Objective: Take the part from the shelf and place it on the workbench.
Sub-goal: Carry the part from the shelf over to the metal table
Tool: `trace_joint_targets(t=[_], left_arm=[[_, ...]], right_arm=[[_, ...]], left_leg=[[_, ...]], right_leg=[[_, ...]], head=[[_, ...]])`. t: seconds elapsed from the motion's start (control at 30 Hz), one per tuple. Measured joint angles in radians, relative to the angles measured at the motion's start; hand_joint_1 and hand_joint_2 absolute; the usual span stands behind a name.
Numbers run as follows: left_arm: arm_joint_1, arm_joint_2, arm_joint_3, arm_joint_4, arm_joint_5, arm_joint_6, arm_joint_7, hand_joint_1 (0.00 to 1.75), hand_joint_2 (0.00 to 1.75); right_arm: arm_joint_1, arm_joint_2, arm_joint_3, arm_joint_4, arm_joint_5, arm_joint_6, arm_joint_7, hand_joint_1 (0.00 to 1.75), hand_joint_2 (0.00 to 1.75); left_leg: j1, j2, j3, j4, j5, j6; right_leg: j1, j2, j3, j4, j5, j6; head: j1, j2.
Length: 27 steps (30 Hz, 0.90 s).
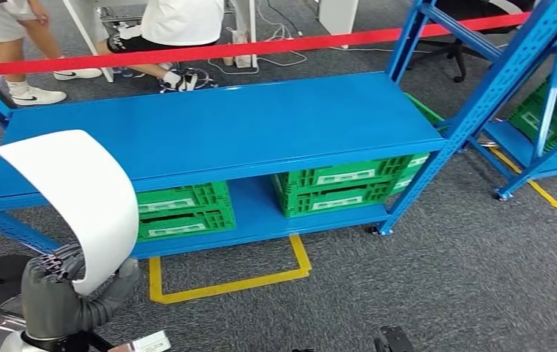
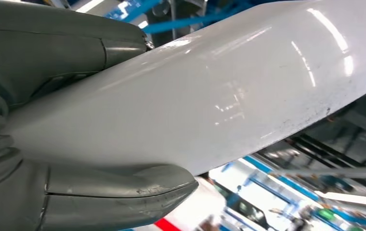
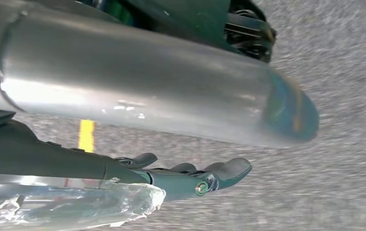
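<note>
The part (image 1: 78,198) is a white, glossy, curved sheet, held upright at the lower left of the head view. My left hand (image 1: 63,297) grips its lower end from below. In the left wrist view the part (image 2: 219,96) lies between the grey thumb and fingers (image 2: 118,190) of my left hand (image 2: 51,48). Just beyond the part stands the blue workbench (image 1: 246,125), its top bare. My right hand (image 3: 147,96) hangs over the grey carpet, its dark fingers (image 3: 210,175) stretched out apart from the thumb, holding nothing.
Green crates (image 1: 184,213) (image 1: 345,183) sit on the bench's lower shelf. A second blue rack (image 1: 547,110) with green crates stands at the right. A red barrier tape (image 1: 261,45) runs behind the bench, with people (image 1: 180,29) beyond it. Yellow floor lines (image 1: 231,282) mark the carpet.
</note>
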Motion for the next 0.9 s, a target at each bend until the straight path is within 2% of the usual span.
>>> trace_joint_targets(t=[0.03,0.07,0.1,0.13,0.17,0.2,0.23,0.27,0.3,0.33,0.4,0.43,0.47,0.5,0.53,0.57,0.6,0.63,0.67,0.7,0.77,0.8,0.83,0.9], left_arm=[[0.000,-0.002,0.002,0.003,0.004,-0.002,-0.004,1.75,1.75],[0.000,-0.003,0.004,0.005,0.007,-0.004,-0.008,1.75,1.75],[0.000,-0.005,0.007,0.007,0.010,-0.005,-0.011,1.75,1.75],[-0.001,-0.006,0.010,0.008,0.012,-0.006,-0.013,1.75,1.75],[-0.002,-0.007,0.012,0.010,0.014,-0.007,-0.015,1.75,1.75],[-0.004,-0.008,0.014,0.011,0.015,-0.008,-0.016,1.75,1.75],[-0.005,-0.009,0.015,0.013,0.016,-0.010,-0.017,1.75,1.75],[-0.007,-0.009,0.015,0.015,0.015,-0.012,-0.019,1.75,1.75],[-0.007,-0.010,0.016,0.017,0.014,-0.015,-0.020,1.75,1.75],[-0.007,-0.010,0.017,0.019,0.013,-0.017,-0.020,1.75,1.75],[-0.007,-0.010,0.018,0.024,0.011,-0.018,-0.021,1.75,1.75],[-0.006,-0.010,0.019,0.026,0.010,-0.017,-0.023,1.75,1.75],[-0.005,-0.010,0.019,0.028,0.009,-0.016,-0.024,1.75,1.75],[-0.003,-0.010,0.019,0.030,0.008,-0.014,-0.026,1.75,1.75],[-0.001,-0.010,0.019,0.032,0.008,-0.013,-0.027,1.75,1.75],[0.000,-0.010,0.019,0.033,0.008,-0.012,-0.028,1.75,1.75],[0.000,-0.010,0.019,0.033,0.007,-0.011,-0.029,1.75,1.75],[0.000,-0.010,0.019,0.033,0.007,-0.011,-0.030,1.75,1.75],[0.000,-0.010,0.019,0.033,0.007,-0.010,-0.031,1.75,1.75],[0.000,-0.010,0.019,0.033,0.007,-0.010,-0.032,1.75,1.75],[0.000,-0.011,0.020,0.035,0.007,-0.009,-0.032,1.75,1.75],[-0.001,-0.012,0.020,0.036,0.008,-0.010,-0.031,1.75,1.75],[-0.002,-0.014,0.020,0.037,0.011,-0.010,-0.030,1.75,1.75],[-0.004,-0.018,0.021,0.042,0.020,-0.013,-0.026,1.75,1.75]], right_arm=[[0.001,0.000,-0.003,0.000,0.000,-0.003,0.003,0.00,0.00],[0.002,0.000,-0.005,0.000,0.000,-0.005,0.005,0.00,0.00],[0.001,0.001,-0.008,0.000,0.000,-0.006,0.006,0.00,0.00],[-0.001,0.002,-0.009,0.000,0.000,-0.007,0.006,0.00,0.00],[-0.003,0.003,-0.011,0.000,-0.001,-0.008,0.005,0.00,0.00],[-0.003,0.004,-0.013,0.000,-0.001,-0.009,0.004,0.00,0.00],[-0.001,0.004,-0.015,0.001,-0.002,-0.010,0.004,0.00,0.00],[0.003,0.005,-0.016,0.001,-0.002,-0.010,0.003,0.00,0.00],[0.006,0.005,-0.018,0.002,-0.003,-0.010,0.003,0.00,0.00],[0.009,0.006,-0.019,0.002,-0.003,-0.011,0.002,0.00,0.00],[0.010,0.008,-0.020,0.003,-0.004,-0.013,-0.003,0.00,0.00],[0.011,0.009,-0.021,0.003,-0.004,-0.014,-0.008,0.00,0.00],[0.014,0.009,-0.022,0.004,-0.004,-0.015,-0.015,0.00,0.00],[0.019,0.009,-0.024,0.004,-0.004,-0.015,-0.021,0.00,0.00],[0.024,0.009,-0.026,0.005,-0.004,-0.015,-0.026,0.00,0.00],[0.029,0.009,-0.028,0.006,-0.004,-0.015,-0.028,0.00,0.00],[0.033,0.010,-0.029,0.006,-0.004,-0.015,-0.030,0.00,0.00],[0.034,0.011,-0.030,0.007,-0.004,-0.016,-0.031,0.00,0.00],[0.033,0.012,-0.032,0.007,-0.004,-0.016,-0.033,0.00,0.00],[0.033,0.013,-0.033,0.007,-0.004,-0.016,-0.033,0.00,0.00],[0.037,0.012,-0.036,0.008,-0.003,-0.014,-0.034,0.00,0.00],[0.040,0.011,-0.037,0.009,-0.002,-0.011,-0.033,0.00,0.00],[0.043,0.008,-0.037,0.010,-0.001,-0.007,-0.032,0.00,0.00],[0.042,0.002,-0.037,0.011,0.001,0.004,-0.031,0.00,0.00]], left_leg=[[0.000,0.012,-0.015,0.004,0.009,-0.003],[0.000,0.023,-0.029,0.008,0.016,-0.007],[-0.001,0.033,-0.040,0.014,0.022,-0.011],[-0.003,0.043,-0.049,0.019,0.028,-0.017],[-0.004,0.053,-0.055,0.024,0.034,-0.023],[-0.004,0.063,-0.059,0.027,0.041,-0.028],[-0.003,0.074,-0.060,0.029,0.048,-0.034],[0.001,0.072,-0.063,0.030,0.048,-0.041],[0.004,0.055,-0.066,0.039,0.031,-0.048],[0.006,0.028,-0.073,0.064,-0.007,-0.055],[0.008,-0.026,-0.096,0.169,-0.116,-0.060],[0.008,-0.037,-0.106,0.232,-0.159,-0.059],[0.008,-0.040,-0.108,0.279,-0.176,-0.056],[0.007,-0.042,-0.098,0.297,-0.170,-0.052],[0.005,-0.044,-0.071,0.278,-0.145,-0.046],[0.004,-0.051,-0.030,0.226,-0.114,-0.039],[0.002,-0.068,0.016,0.156,-0.093,-0.029],[0.001,-0.085,0.057,0.087,-0.082,-0.021],[0.000,-0.099,0.083,0.038,-0.080,-0.016],[-0.001,-0.106,0.093,0.012,-0.084,-0.014],[-0.001,-0.092,0.086,-0.001,-0.074,-0.012],[0.000,-0.081,0.078,-0.004,-0.065,-0.007],[0.002,-0.069,0.070,-0.006,-0.054,-0.001],[0.002,-0.044,0.048,-0.008,-0.035,0.007]], right_leg=[[-0.002,-0.005,0.030,-0.016,0.030,0.003],[-0.003,-0.015,0.077,-0.065,0.056,0.004],[-0.003,-0.035,0.139,-0.139,0.064,0.005],[-0.001,-0.052,0.197,-0.219,0.056,0.002],[0.002,-0.065,0.236,-0.281,0.041,-0.004],[0.006,-0.069,0.255,-0.320,0.027,-0.011],[0.010,-0.061,0.252,-0.334,0.024,-0.021],[0.010,-0.053,0.241,-0.334,0.031,-0.032],[0.010,-0.046,0.232,-0.334,0.039,-0.043],[0.010,-0.038,0.221,-0.335,0.051,-0.054],[0.012,-0.018,0.198,-0.334,0.076,-0.068],[0.014,-0.006,0.184,-0.333,0.089,-0.071],[0.017,0.006,0.170,-0.330,0.101,-0.072],[0.020,0.018,0.154,-0.326,0.112,-0.072],[0.022,0.029,0.138,-0.321,0.121,-0.071],[0.024,0.041,0.123,-0.316,0.129,-0.070],[0.026,0.052,0.109,-0.311,0.137,-0.068],[0.027,0.064,0.097,-0.307,0.145,-0.066],[0.027,0.074,0.086,-0.304,0.154,-0.063],[0.025,0.084,0.077,-0.303,0.165,-0.058],[0.021,0.099,0.060,-0.303,0.184,-0.046],[0.021,0.089,0.050,-0.297,0.176,-0.040],[0.021,0.071,0.038,-0.277,0.149,-0.036],[0.017,0.025,0.007,-0.180,0.052,-0.027]], head=[[0.000,0.000],[0.000,0.000],[0.001,0.000],[0.000,0.000],[0.000,0.000],[0.000,0.000],[-0.001,0.000],[0.000,0.000],[-0.001,0.000],[-0.001,0.000],[-0.003,0.000],[-0.003,0.000],[-0.003,0.000],[-0.003,0.000],[-0.003,0.000],[-0.003,0.000],[-0.002,0.000],[-0.002,0.000],[-0.002,0.000],[-0.002,0.000],[-0.003,0.000],[-0.002,0.000],[0.001,0.000],[0.008,0.000]])
